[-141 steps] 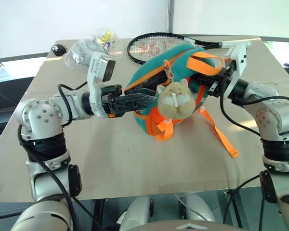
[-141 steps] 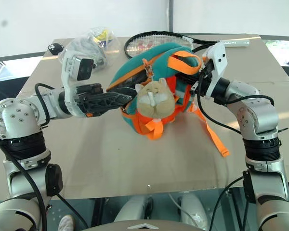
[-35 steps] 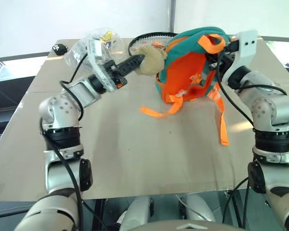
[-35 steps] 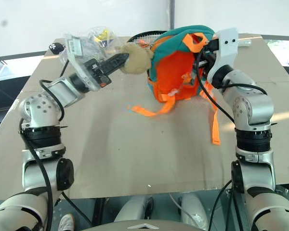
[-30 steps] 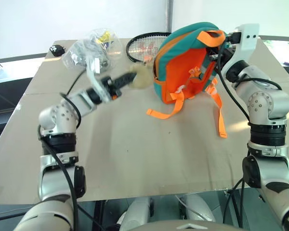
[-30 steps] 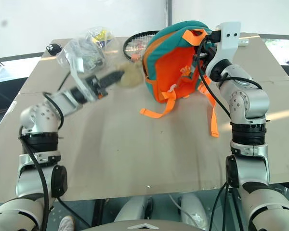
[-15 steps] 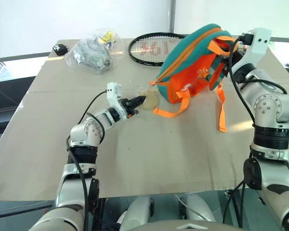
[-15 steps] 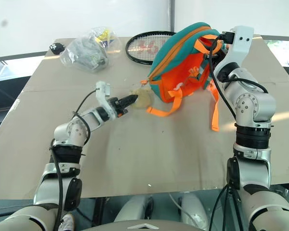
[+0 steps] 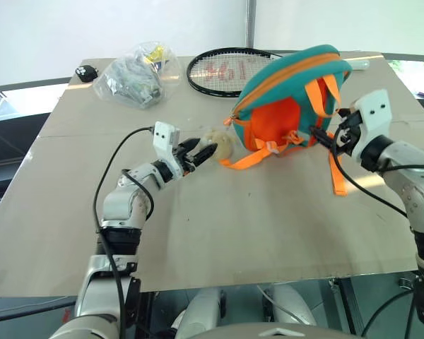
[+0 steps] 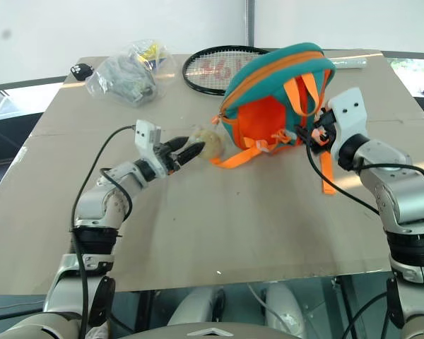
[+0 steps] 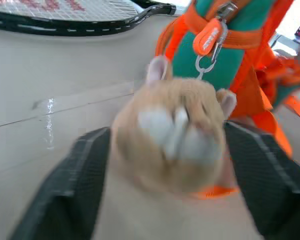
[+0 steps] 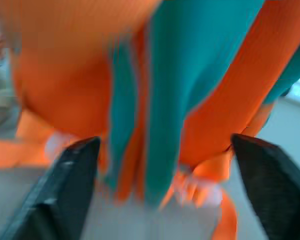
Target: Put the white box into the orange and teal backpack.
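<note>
Orange and teal backpack [image 9: 290,95] sits on the worktop [image 9: 219,226] — zipped, the white box not visible. Left fingers [image 9: 201,150] spread wide around its plush toy [image 9: 220,143]; right fingers [image 10: 312,134] wide at the straps.

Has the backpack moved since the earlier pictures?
Yes. The backpack has come down onto the table, right of the racket.

Black tennis racket [image 9: 230,70], clear plastic bag of items [image 9: 136,74], small black object [image 9: 86,71] near table's [image 9: 219,233] far left corner
</note>
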Tool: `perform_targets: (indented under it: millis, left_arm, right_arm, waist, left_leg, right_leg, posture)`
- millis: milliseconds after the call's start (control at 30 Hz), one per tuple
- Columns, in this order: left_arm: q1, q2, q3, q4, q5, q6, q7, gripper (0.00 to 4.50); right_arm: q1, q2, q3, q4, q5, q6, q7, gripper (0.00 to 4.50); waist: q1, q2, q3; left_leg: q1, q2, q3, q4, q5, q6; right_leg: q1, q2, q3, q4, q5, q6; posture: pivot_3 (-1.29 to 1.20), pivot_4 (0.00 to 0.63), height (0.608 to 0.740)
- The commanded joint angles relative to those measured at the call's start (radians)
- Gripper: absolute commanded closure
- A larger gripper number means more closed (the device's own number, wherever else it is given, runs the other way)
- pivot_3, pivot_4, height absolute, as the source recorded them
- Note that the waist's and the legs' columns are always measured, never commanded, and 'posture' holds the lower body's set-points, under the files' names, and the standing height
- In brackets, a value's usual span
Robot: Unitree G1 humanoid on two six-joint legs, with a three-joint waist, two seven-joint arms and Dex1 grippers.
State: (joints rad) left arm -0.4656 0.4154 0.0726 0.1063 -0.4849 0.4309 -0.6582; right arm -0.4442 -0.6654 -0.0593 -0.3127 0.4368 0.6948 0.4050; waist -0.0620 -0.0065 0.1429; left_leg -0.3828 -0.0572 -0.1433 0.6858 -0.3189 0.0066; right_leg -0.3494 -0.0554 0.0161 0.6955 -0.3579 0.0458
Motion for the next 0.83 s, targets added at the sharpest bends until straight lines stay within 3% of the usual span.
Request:
perform_targets:
  millis: [33, 133, 300, 533, 833]
  left_arm:
    - [0.107, 0.052, 0.021, -0.221, -0.030, 0.017, -0.038, 0.07]
    - [0.218, 0.115, 0.029, -0.329, -0.033, 0.003, -0.095, 0.07]
    - [0.369, 0.211, 0.091, -0.427, -0.064, 0.004, -0.169, 0.07]
    - [0.595, 0.303, 0.226, -0.488, -0.072, -0.018, -0.236, 0.07]
    - [0.646, 0.311, 0.296, -0.465, -0.116, 0.003, -0.257, 0.07]
  right_arm:
    - [0.143, -0.055, -0.128, -0.144, 0.070, -0.043, 0.125, 0.00]
    - [0.310, -0.063, -0.219, -0.216, 0.157, -0.059, 0.222, 0.00]
    - [0.542, -0.100, -0.303, -0.226, 0.087, -0.158, 0.302, 0.00]
    - [0.761, -0.064, -0.507, -0.240, 0.109, -0.196, 0.335, 0.00]
    - [0.863, -0.039, -0.580, -0.218, 0.121, -0.236, 0.384, 0.00]
  waist:
    - [0.007, 0.000, 0.000]
    - [0.021, 0.001, 0.000]
    - [0.031, 0.001, 0.001]
    - [0.039, 0.002, 0.000]
    - [0.052, 0.002, 0.000]
  left_leg:
    - [0.000, 0.000, 0.000, 0.000, 0.000, 0.000]
    - [0.001, 0.001, 0.000, -0.001, 0.000, 0.000]
    - [0.004, 0.001, -0.001, -0.003, 0.000, 0.000]
    - [0.008, 0.002, 0.000, -0.004, 0.000, 0.000]
    - [0.008, 0.002, 0.000, -0.005, 0.000, 0.000]
  right_leg:
    - [0.000, 0.000, 0.000, 0.000, 0.000, 0.000]
    - [0.003, 0.001, 0.000, -0.001, 0.000, 0.000]
    - [0.005, 0.000, 0.000, -0.007, 0.000, 0.000]
    - [0.008, 0.001, 0.001, -0.007, 0.000, 0.000]
    - [0.008, 0.001, 0.001, -0.009, 0.000, 0.000]
  posture:
    - [0.00, 0.150, 0.740]
    - [0.00, 0.150, 0.740]
    - [0.00, 0.150, 0.740]
    - [0.00, 0.150, 0.740]
    - [0.00, 0.150, 0.740]
